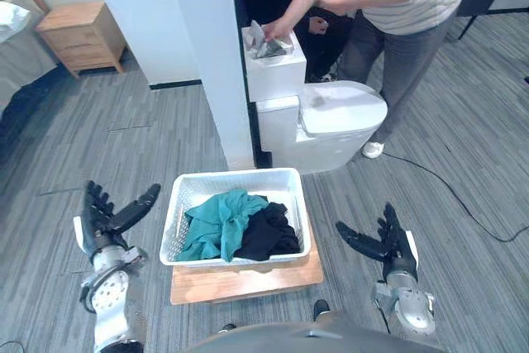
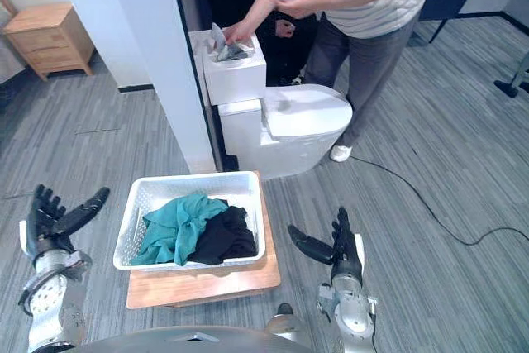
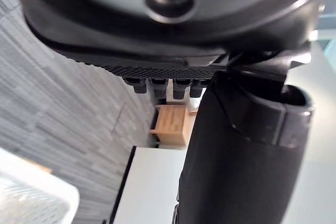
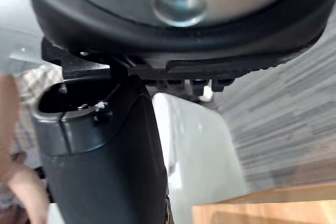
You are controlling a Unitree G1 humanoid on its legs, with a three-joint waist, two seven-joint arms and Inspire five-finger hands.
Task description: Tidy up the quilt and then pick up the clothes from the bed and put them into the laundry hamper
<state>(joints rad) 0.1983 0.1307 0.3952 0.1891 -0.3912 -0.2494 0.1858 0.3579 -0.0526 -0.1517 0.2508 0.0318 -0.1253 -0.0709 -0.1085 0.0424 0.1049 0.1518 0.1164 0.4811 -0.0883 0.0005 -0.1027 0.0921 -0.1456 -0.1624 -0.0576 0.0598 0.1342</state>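
the teal cloth point(image 1: 216, 222) and black cloth point(image 1: 266, 234) lie inside the white hamper point(image 1: 235, 176), on a wooden board point(image 1: 248, 282). the floor point(image 1: 165, 130) has room at its 9 and 3 o'clock, where the left hand point(image 1: 103, 219) and right hand point(image 1: 388, 245) hover, fingers spread wide, holding nothing. at 12 o'clock a person point(image 1: 401, 31) stands by a toilet point(image 1: 331, 121). the left wrist view catches a nightstand point(image 3: 170, 124).

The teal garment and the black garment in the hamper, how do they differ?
The teal garment is bright blue-green; the black garment is dark. The teal garment takes the robot's left side and middle of the white hamper; the black garment sits at the right. The teal garment covers more area than the black garment. Both lie crumpled inside the hamper.
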